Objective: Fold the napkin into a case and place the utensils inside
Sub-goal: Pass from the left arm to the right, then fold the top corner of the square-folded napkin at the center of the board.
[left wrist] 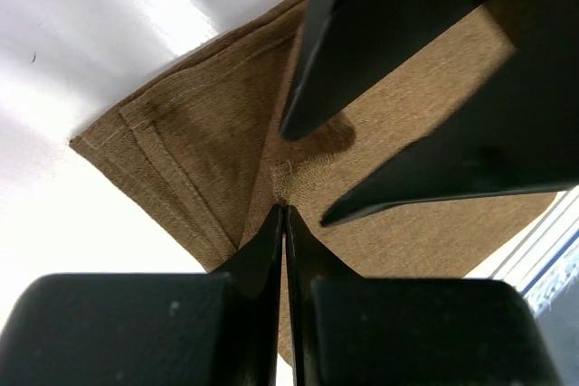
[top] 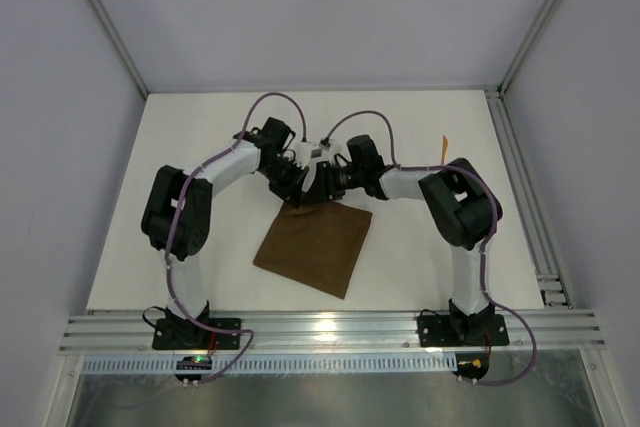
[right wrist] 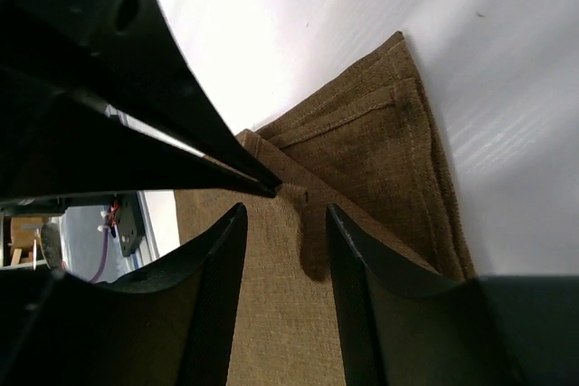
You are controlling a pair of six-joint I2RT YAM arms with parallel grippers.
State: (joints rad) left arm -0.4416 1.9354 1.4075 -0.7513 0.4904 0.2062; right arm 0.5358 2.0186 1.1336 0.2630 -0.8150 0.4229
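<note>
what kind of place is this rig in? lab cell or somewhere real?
Most likely a lab test cell, not a home or kitchen: plain white table, aluminium extrusion frame around blank grey walls, and the left arm and right arm bolted to a rail at the near edge, working a brown napkin.

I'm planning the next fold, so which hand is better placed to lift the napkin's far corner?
Left, probably. The left hand is shut, its tips pinching the napkin at that corner. The right hand stands open beside it, gripping nothing.
</note>
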